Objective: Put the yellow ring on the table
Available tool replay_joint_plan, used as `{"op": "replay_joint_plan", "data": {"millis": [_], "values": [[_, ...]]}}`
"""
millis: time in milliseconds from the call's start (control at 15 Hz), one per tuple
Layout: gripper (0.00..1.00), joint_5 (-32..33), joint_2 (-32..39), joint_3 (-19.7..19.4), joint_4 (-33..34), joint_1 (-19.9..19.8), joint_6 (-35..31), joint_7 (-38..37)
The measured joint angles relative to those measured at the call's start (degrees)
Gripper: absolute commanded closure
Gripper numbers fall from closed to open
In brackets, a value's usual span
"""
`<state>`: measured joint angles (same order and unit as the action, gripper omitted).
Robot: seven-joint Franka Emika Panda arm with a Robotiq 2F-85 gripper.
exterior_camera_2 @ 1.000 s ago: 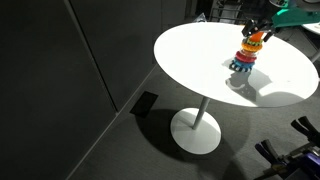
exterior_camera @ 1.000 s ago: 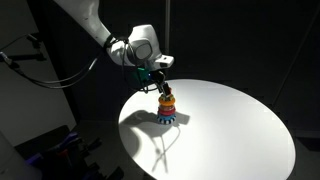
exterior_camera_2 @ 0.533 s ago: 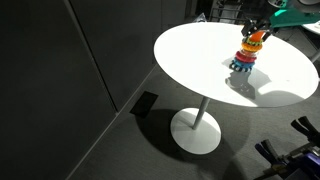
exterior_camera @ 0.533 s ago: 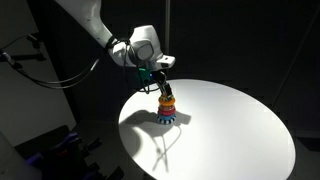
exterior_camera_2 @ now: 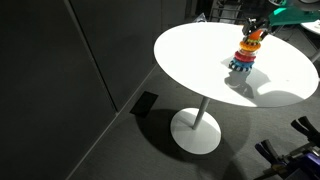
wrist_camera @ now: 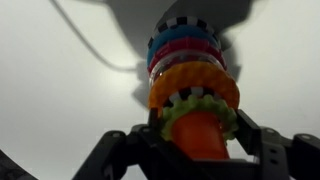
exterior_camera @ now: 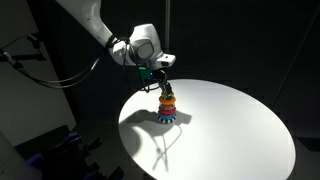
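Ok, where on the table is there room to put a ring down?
Most of the table is bare: the stretch from the ring stack to the opposite rim. Only near one edge is it crowded, where the end effector hangs over the stack.

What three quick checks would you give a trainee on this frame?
1. True or false: the ring stack stands on the white table.
2. Where is the gripper? A) at the top of the stack. B) down by the floor. C) at the far edge of the table, away from the toy.
3. Short answer: in both exterior views, does any ring lie loose on the table top?

Key: 1 true. 2 A. 3 no, none in view; all the rings sit on the stack.
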<state>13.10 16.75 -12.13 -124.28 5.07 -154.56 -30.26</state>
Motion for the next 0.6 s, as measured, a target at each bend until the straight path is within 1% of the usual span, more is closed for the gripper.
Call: {"op": "replay_joint_plan", "data": {"millis": [267,600], "values": [[0.51,0.00,-1.77,-0.25,0.02,0.00,0.36,0.00],[0.51,0.00,-5.91,0.08,-0.15,-0.05,4.36,0.10]]}}
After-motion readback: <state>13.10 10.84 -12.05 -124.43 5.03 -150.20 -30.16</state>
